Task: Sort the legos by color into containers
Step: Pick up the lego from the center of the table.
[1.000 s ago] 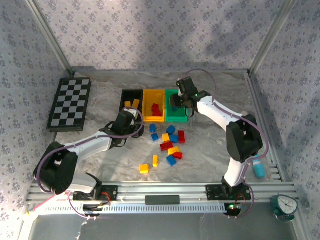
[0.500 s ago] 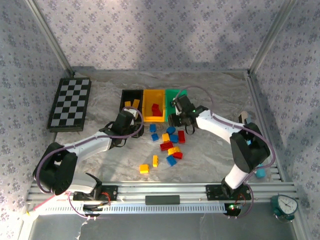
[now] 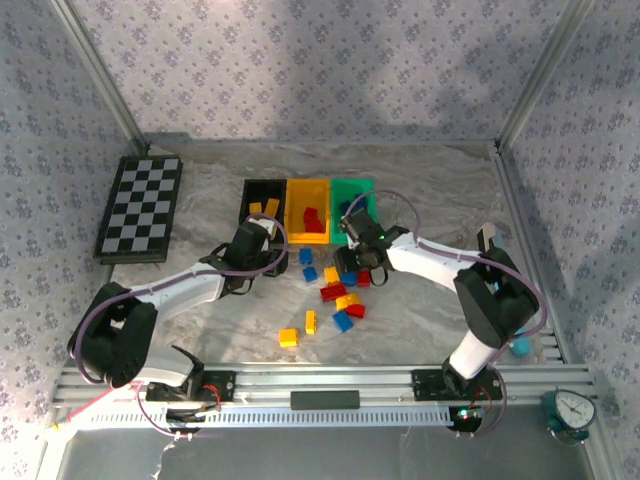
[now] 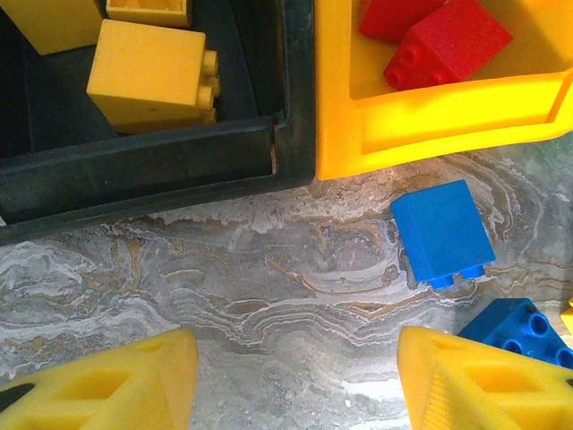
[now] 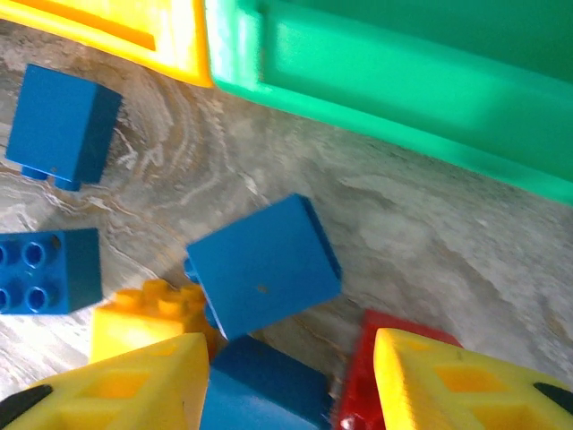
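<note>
Nearest me, two yellow bricks (image 3: 288,338) lie apart from the loose heap (image 3: 342,296). The right gripper (image 5: 291,358) hangs released over blue bricks (image 5: 262,266); the left gripper (image 4: 291,358) gapes, empty. Beyond are three bins: black bin (image 4: 134,170) holding three yellows, yellow bin (image 4: 448,125) two reds, green bin (image 5: 403,81).

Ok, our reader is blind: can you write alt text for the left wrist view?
The left gripper hangs open over bare marbled table. Ahead sit a black bin holding yellow bricks and a yellow bin holding red bricks; two blue bricks lie loose at right.
</note>
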Tool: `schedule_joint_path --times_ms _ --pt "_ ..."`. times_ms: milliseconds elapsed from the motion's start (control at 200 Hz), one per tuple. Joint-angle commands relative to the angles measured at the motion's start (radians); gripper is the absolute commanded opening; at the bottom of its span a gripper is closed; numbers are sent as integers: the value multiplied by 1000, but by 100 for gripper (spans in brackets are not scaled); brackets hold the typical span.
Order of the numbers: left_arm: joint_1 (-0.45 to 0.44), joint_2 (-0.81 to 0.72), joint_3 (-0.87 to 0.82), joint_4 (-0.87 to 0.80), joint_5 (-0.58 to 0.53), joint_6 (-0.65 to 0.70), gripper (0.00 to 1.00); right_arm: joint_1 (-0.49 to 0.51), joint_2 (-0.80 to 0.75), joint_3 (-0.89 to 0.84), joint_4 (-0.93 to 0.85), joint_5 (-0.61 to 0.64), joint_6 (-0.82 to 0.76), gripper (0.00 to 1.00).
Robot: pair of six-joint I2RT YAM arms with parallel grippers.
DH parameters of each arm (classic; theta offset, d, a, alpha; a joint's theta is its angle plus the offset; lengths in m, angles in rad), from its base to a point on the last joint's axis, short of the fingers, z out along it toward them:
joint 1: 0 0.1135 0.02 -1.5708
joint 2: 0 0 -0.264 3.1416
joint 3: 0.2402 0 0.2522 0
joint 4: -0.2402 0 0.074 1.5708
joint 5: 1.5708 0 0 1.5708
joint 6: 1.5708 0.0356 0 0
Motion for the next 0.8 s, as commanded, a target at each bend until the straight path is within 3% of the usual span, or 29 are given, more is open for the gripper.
schedule_joint_path --times_ms 0,795 --pt "6 -13 30 -20 8 8 60 20 45 61 9 -10 15 53" --pt "7 -50 20 -27 10 7 60 77 234 228 -78 157 52 61"
